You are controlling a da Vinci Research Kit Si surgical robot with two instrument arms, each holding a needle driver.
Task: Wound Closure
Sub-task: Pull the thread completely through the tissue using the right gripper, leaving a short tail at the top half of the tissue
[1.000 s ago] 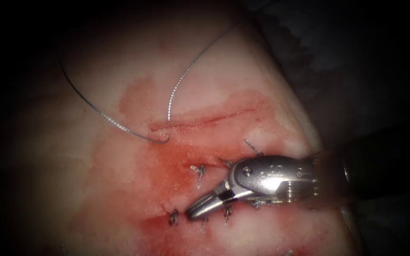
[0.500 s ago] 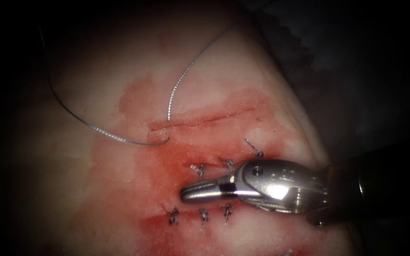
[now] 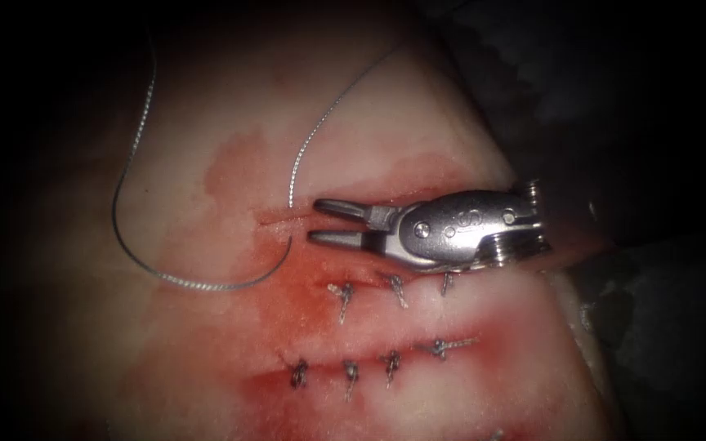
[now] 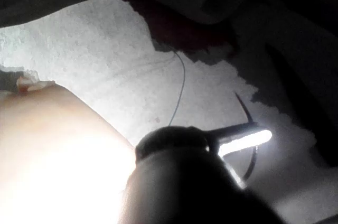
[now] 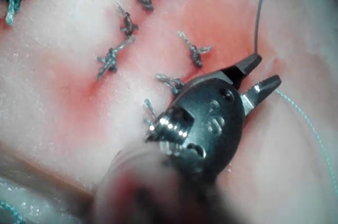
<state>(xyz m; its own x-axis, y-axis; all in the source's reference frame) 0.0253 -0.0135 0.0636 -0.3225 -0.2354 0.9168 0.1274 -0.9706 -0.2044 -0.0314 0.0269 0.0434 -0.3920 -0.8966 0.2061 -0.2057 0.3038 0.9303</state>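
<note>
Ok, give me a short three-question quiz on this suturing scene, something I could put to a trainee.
1. True or false: the thread enters the tissue at the cut, just left of the right pincer.
2. What does the left pincer hold? A the thread, B the needle, C the tissue.
3. Fill in: the right pincer's jaws stand ____ over the cut, holding nothing.

Key
1. True.
2. B. It seems to grip the needle about mid-curve, off the tissue.
3. Open.
</note>
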